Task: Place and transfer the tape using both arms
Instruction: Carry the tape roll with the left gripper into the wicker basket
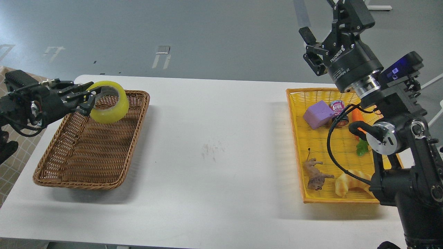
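Observation:
The tape (110,103), a wide yellow translucent roll with a grey-white core, hangs above the far part of the brown wicker basket (90,162). My left gripper (88,98) comes in from the left edge and is shut on the roll's left wall, one finger inside the core. My right gripper (316,43) is raised above the far right of the table, beyond the yellow basket (294,114); its fingers stand apart and hold nothing.
The yellow basket holds a purple block (317,114), a small can (337,107), a carrot (358,119), a toy lion (315,173) and a croissant toy (349,183). The white table (214,148) lies between the baskets. A checked cloth shows at the left edge.

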